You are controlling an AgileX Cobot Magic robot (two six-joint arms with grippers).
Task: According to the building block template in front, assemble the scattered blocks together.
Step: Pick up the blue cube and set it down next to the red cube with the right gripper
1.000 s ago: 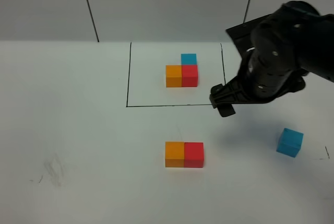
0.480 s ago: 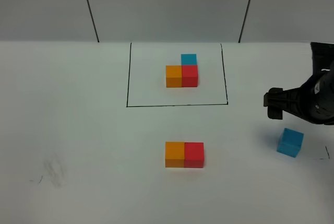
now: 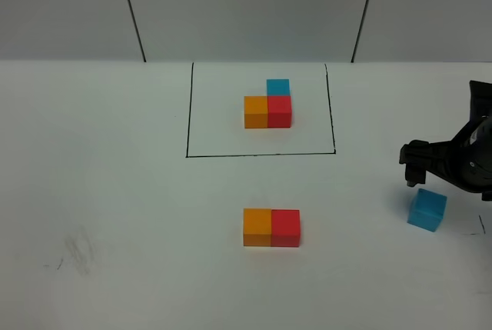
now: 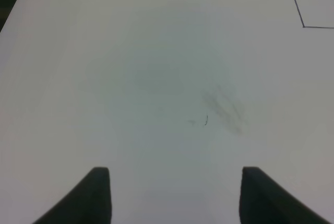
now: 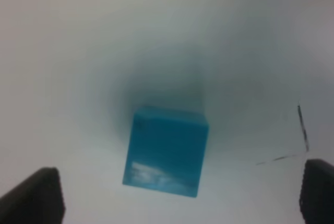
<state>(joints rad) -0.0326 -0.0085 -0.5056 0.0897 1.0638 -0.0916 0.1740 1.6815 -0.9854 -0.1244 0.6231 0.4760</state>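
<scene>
The building block template [image 3: 269, 107] is an L of orange, red and light blue cubes inside a black outline at the back middle. Of the scattered blocks, the orange cube [image 3: 257, 227] and the red cube [image 3: 285, 228] sit joined side by side at the front middle. The light blue cube [image 3: 427, 209] sits alone at the right. My right gripper [image 3: 417, 170] hovers open just above and behind it. In the right wrist view the blue cube [image 5: 166, 151] lies between the spread fingers [image 5: 37, 195]. My left gripper [image 4: 177, 195] is open over bare table and out of the exterior view.
The white table has grey scuff marks at the front left [image 3: 77, 249], which also show in the left wrist view [image 4: 224, 109]. A small pen mark [image 3: 482, 225] lies right of the blue cube. One corner of the black outline [image 4: 302, 25] shows in the left wrist view.
My right arm swung from beside the outline's right edge out to the right and came down over the lone blue cube. No cube moved.
</scene>
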